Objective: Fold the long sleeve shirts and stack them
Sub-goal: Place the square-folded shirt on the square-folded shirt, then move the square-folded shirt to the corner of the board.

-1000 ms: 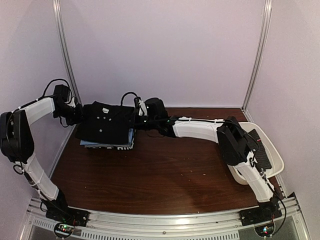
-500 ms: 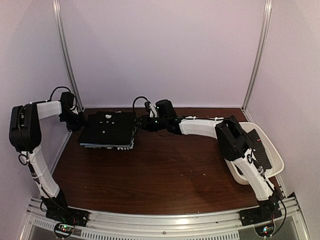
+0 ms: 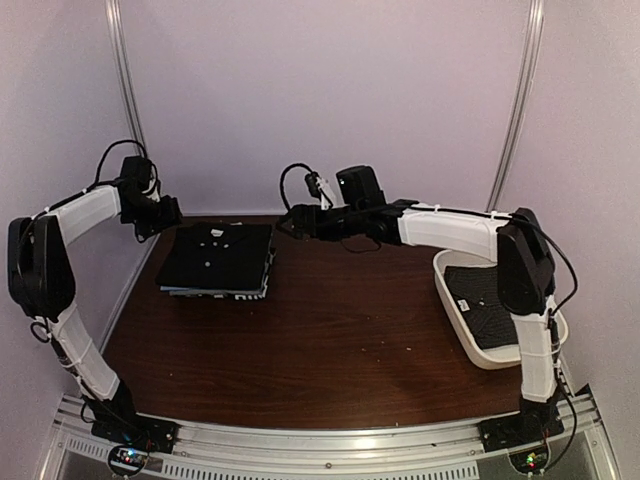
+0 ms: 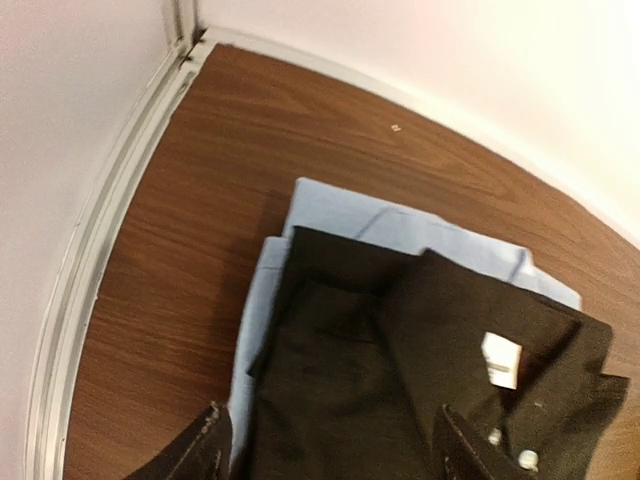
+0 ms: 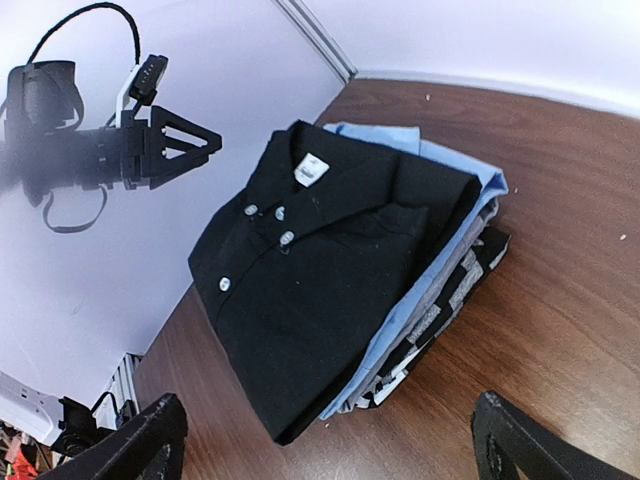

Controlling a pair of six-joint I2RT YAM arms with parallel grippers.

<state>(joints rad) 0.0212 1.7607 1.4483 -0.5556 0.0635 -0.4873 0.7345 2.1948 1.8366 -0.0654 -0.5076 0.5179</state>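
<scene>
Black fingers of the left gripper (image 4: pixel 330 452) stand spread with nothing between them. They hang in the air off the back-left corner of the pile, clear of the cloth. Across the way, the right gripper (image 5: pixel 335 445) has its fingers thrown wide too, empty, poised off the pile's right side and touching nothing.

Between the two lies the plain black folded button-up shirt with small white buttons (image 5: pixel 320 270). It's flat on top of the stack, collar toward the back wall, a white label showing inside the neck. Under it a light blue folded shirt (image 5: pixel 462 172) peeks out along the back and right edges. Below that comes a grey layer, and at the bottom a black garment with a pale printed pattern (image 5: pixel 455 300).

The stack sits at the back left of the dark brown wooden tabletop (image 3: pixel 330 340). Far right, a white oval plastic tub (image 3: pixel 448 300) holds a dark, finely dotted cloth (image 3: pixel 490 312).
</scene>
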